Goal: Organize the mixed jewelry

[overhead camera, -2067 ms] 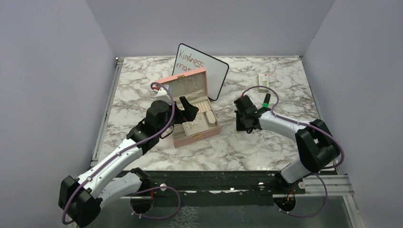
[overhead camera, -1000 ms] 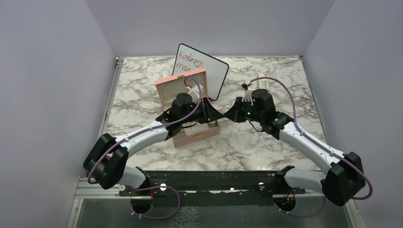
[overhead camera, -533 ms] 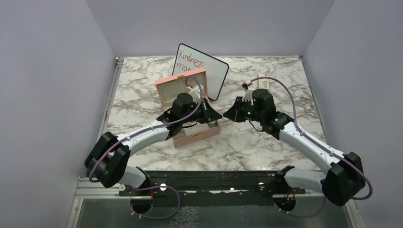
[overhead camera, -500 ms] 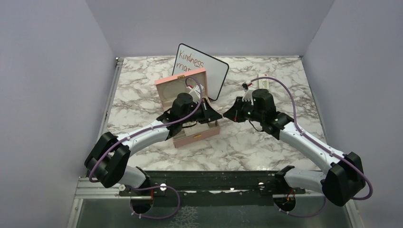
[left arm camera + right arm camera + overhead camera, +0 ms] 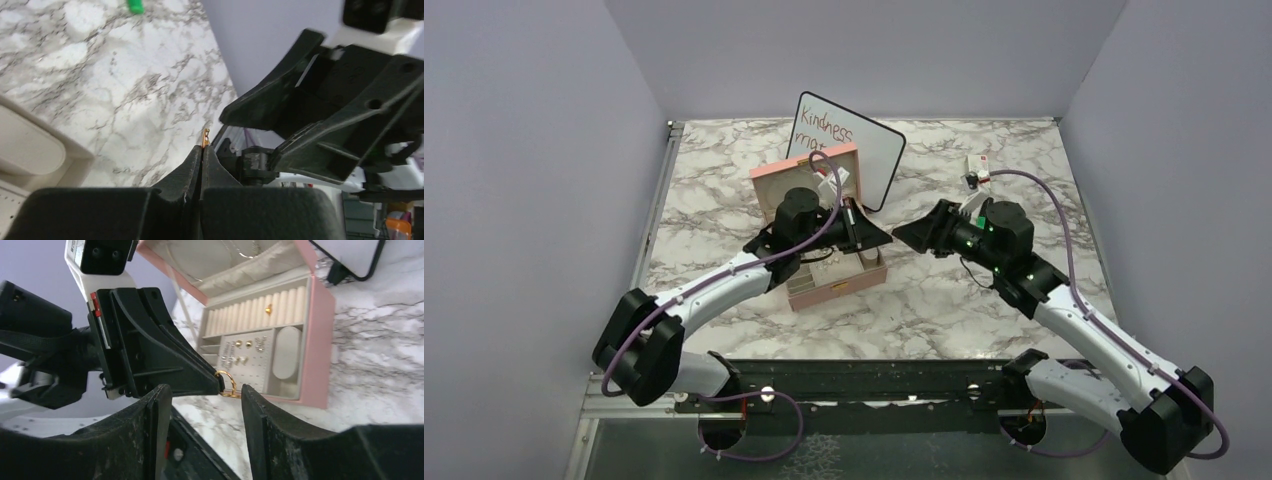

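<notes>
A small gold ring (image 5: 229,385) is pinched at the tip of my left gripper (image 5: 202,148), which is shut on it; in the left wrist view the ring (image 5: 205,138) shows edge-on above the tips. My right gripper (image 5: 205,390) is open, its fingers just short of the ring, one to each side, not touching it. In the top view the left gripper (image 5: 884,236) and right gripper (image 5: 906,232) meet tip to tip just right of the open pink box (image 5: 842,283). More of the mixed jewelry, small gold studs (image 5: 243,343), sits in the box tray, and a gold piece (image 5: 268,310) on the ring rolls.
The box lid (image 5: 776,186) stands open at the back. A whiteboard (image 5: 869,150) with red writing leans behind it. A small white packet (image 5: 977,168) lies at the back right. A green marker (image 5: 135,6) lies on the marble beyond the grippers.
My left gripper closed on the ring that the right gripper held. The right gripper has now opened, leaving the ring in the left.
</notes>
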